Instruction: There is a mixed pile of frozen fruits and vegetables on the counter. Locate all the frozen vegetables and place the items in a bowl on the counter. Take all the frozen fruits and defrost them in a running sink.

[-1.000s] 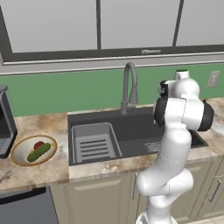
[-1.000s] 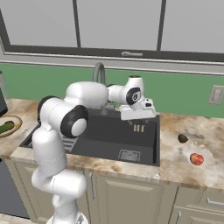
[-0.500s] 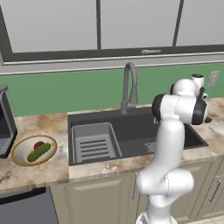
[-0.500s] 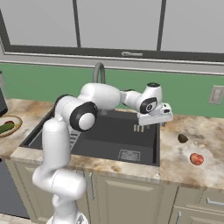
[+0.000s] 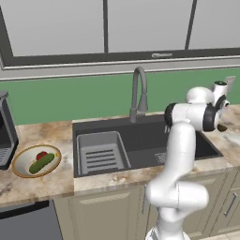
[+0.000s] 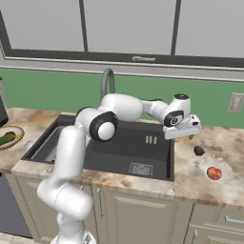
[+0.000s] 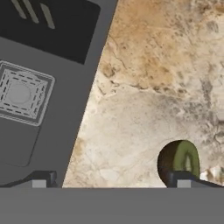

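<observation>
A dark green avocado (image 7: 180, 162) is seen at the hand view's lower right, on the counter (image 7: 144, 87) beside the sink (image 6: 128, 152). A red fruit (image 6: 214, 173) lies nearby. The gripper (image 6: 182, 129), jaws apart and empty, has been swung from over the sink toward the avocado, likely for pickup.

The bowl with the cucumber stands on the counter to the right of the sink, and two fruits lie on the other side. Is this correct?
No. In the left base view the bowl with the cucumber stands left of the sink; the right base view shows the two fruits on the right.
</observation>
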